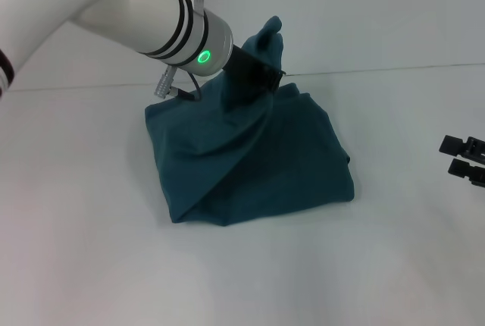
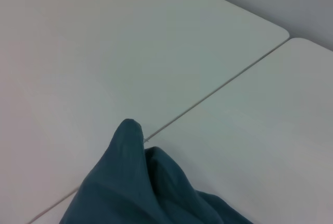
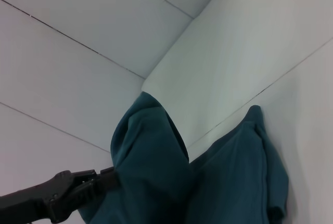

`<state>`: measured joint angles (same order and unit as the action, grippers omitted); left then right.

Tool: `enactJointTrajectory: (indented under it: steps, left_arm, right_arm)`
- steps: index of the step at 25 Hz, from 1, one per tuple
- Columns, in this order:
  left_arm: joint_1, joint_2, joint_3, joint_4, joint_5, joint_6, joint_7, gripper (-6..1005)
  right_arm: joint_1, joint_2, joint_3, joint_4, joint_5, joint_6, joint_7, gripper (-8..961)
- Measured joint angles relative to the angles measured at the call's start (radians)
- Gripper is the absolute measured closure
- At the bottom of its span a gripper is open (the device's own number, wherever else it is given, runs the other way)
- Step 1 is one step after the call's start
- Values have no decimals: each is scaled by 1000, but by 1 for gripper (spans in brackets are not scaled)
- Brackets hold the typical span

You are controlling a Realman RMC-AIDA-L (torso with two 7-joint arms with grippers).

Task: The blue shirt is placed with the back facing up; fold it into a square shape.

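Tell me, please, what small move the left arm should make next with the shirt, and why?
Probably open the gripper and let the pinched fabric drop. The left gripper holds a peak of the blue shirt lifted over the far edge, while the rest lies bunched on the table. The right gripper sits idle at the right edge.

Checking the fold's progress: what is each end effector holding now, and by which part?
The left end effector pinches a raised fold at the far edge of the blue shirt, lifting it. The right end effector holds nothing, off to the shirt's right.
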<state>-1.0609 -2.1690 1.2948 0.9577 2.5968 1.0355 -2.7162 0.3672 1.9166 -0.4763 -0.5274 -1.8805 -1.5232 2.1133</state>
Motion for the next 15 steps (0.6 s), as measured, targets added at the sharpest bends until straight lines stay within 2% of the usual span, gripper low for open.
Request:
enactJointTrajectory:
  steps: [7,13,15]
  left_arm:
    - [-8,1,6,-12,20,-41,-51,872]
    - [4,0,-18,13,-45,-67,-68,815]
    - [23,-1,-30,43,-91,-68,-54,736]
  right_arm:
    - [4,-1,-1,2,0,2,1,31]
    - [6,-4,-1,12,-2,2,2,31]
    - [5,-5,-1,12,-2,2,2,31]
